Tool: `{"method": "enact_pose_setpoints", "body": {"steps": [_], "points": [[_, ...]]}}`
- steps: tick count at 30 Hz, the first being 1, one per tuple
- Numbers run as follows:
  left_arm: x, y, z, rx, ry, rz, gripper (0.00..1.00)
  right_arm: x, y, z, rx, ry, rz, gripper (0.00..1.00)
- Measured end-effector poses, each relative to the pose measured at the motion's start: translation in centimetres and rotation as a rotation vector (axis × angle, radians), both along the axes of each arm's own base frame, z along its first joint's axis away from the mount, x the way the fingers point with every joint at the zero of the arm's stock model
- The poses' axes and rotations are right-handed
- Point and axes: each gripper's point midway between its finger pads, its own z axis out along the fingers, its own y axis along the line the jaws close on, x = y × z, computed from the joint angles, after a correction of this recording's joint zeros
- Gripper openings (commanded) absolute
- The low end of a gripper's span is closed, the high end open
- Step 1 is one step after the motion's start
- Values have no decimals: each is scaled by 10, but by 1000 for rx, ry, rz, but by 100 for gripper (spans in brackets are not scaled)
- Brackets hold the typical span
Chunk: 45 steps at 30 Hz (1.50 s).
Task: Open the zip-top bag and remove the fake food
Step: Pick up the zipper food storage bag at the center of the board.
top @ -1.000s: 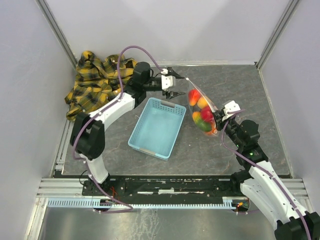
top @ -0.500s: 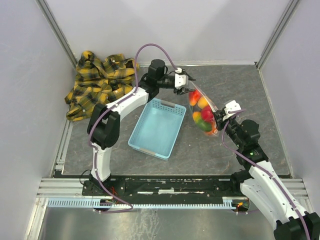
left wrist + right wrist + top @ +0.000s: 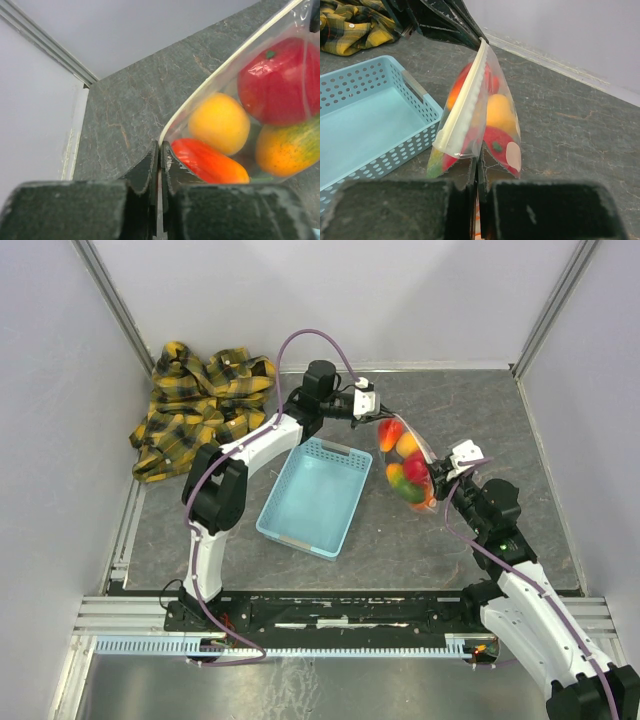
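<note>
The zip-top bag (image 3: 406, 464) hangs above the table, stretched between my two grippers. Its white zip strip (image 3: 462, 115) runs along the upper edge. Inside lies the fake food: a red fruit (image 3: 280, 80), an orange one (image 3: 218, 122), a red-orange pepper (image 3: 207, 161) and a green-orange fruit (image 3: 290, 150). My left gripper (image 3: 374, 414) is shut on the bag's far corner, and its jaws (image 3: 160, 150) pinch the thin plastic edge. My right gripper (image 3: 441, 478) is shut on the near end of the bag (image 3: 479, 162), just beside the fruit.
A light blue slotted basket (image 3: 313, 496) stands left of the bag, with its rim (image 3: 417, 87) close beside it. A yellow plaid shirt (image 3: 200, 400) lies crumpled at the back left. Walls enclose the dark stone table (image 3: 470, 410).
My left arm swung right to the bag's far corner and its jaws went from open to shut on the plastic. The right gripper and the bag stayed put.
</note>
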Motion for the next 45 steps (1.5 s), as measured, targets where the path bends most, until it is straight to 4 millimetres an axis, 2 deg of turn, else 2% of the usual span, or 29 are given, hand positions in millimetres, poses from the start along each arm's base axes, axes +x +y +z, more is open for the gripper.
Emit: {"method": "enact_pose_setpoints", "body": {"steps": [6, 12, 16, 20, 23, 26, 35, 37, 40, 45], "points": [[-4, 0, -1, 5, 34, -12, 3, 3, -7, -1, 12, 9, -42, 25], [-13, 1, 1, 5, 190, -3, 3, 6, -20, -1, 32, 30, -119, 47], [-25, 5, 17, -6, 290, 33, 3, 9, -27, 15, 58, 21, -163, 57], [-43, 2, 42, -31, 372, 60, 3, 9, -34, 44, 84, -9, -204, 67], [-54, -1, 56, -47, 431, 76, 3, 10, -39, 66, 88, -22, -222, 70], [-63, -4, 62, -45, 493, 102, 3, 9, -36, 84, 84, -15, -208, 74], [-81, -18, 44, 37, 661, 198, 3, 5, -6, 128, 7, 105, -26, 77], [-85, -21, 50, 40, 687, 200, 3, 4, -3, 128, -13, 142, -3, 76], [-88, -23, 58, 38, 720, 198, 3, -1, 3, 118, -47, 216, 41, 75], [-96, -21, 56, 67, 791, 187, 3, -10, 5, 87, -111, 354, 83, 74]]}}
